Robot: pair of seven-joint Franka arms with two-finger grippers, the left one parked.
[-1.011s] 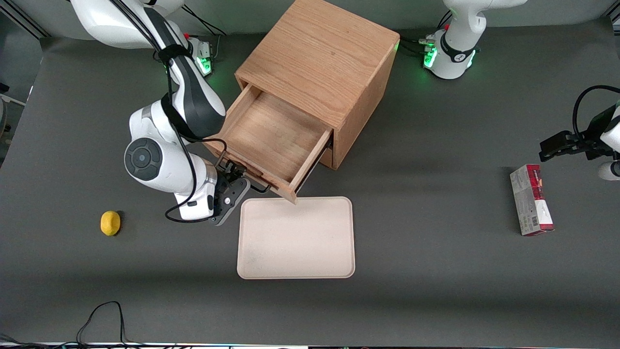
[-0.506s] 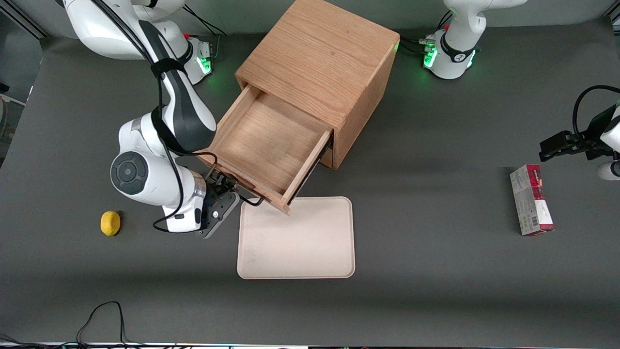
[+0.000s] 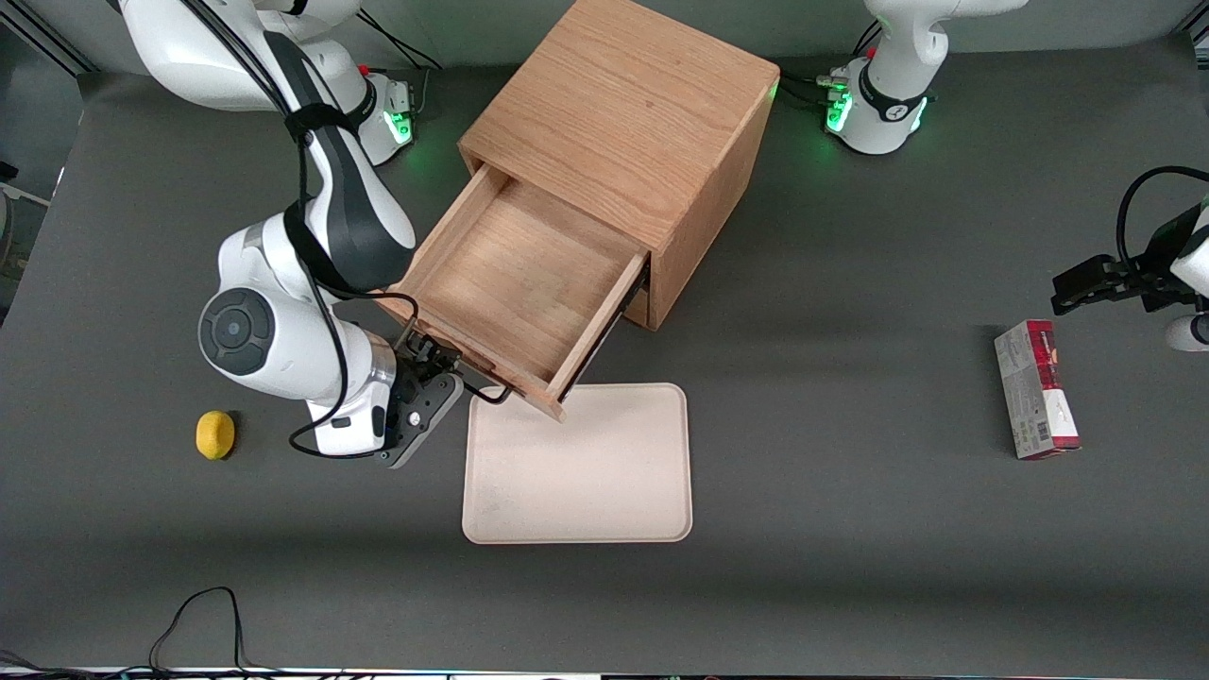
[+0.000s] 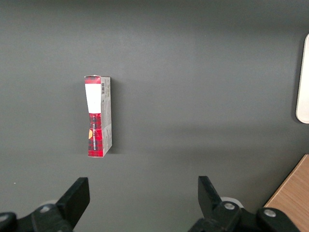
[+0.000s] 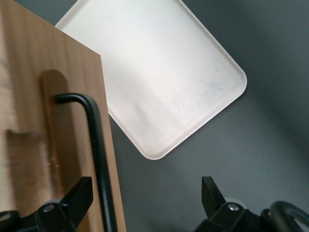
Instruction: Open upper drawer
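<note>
The shallow light-oak upper drawer (image 3: 515,283) was found drawn well out of the oak cabinet (image 3: 623,123), its thin black bar handle (image 5: 99,159) between the gripper's (image 3: 436,370) wide-spread fingers, so only retreat was judged needed.

The dark grey counter (image 3: 850,529) is shared by an oak cabinet (image 3: 623,104) and a cream tray (image 3: 578,463). A yellow lemon (image 3: 215,434) is parked toward the working arm's end, a red carton (image 3: 1035,389) toward the parked arm's. The gripper (image 3: 436,370) is held at the cabinet's front.
</note>
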